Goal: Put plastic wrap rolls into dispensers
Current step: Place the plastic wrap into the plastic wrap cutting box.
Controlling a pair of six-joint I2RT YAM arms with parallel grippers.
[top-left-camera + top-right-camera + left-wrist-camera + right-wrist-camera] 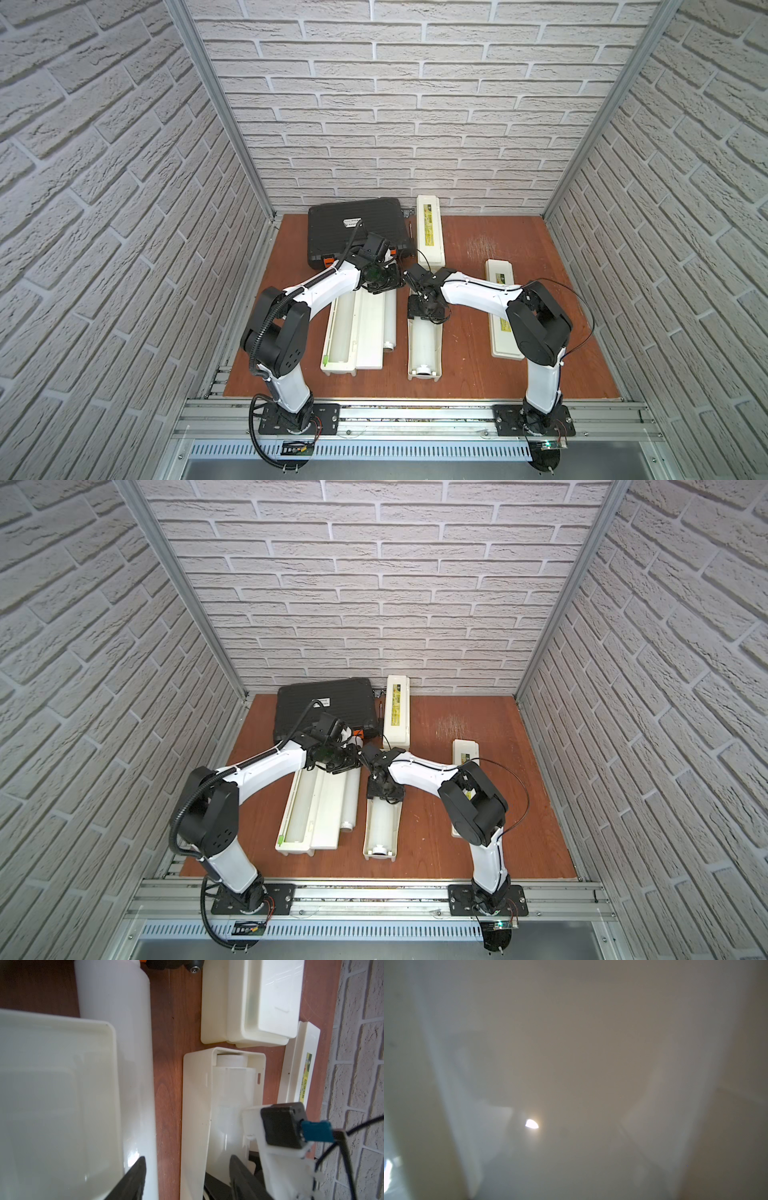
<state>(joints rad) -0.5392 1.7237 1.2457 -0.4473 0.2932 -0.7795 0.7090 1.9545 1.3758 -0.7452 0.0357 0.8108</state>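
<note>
Left end effector (187,1157): fingers are seen spread, with nothing clamped between them. It is positioned at the far end of a loose plastic wrap roll (390,320), which lies on the surface (465,374) just beside the opened left dispenser (338,332). A second roll (423,345) is seated in the open middle dispenser (412,353). Right end effector (428,309) is seen low over that roll's far end. Its grip state cannot be told, as its wrist view is blurred white.

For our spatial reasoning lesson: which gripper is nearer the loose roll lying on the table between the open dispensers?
Left. The left gripper hovers over the far half of the loose roll; the right gripper is beside it, down over the neighbouring dispenser.
</note>
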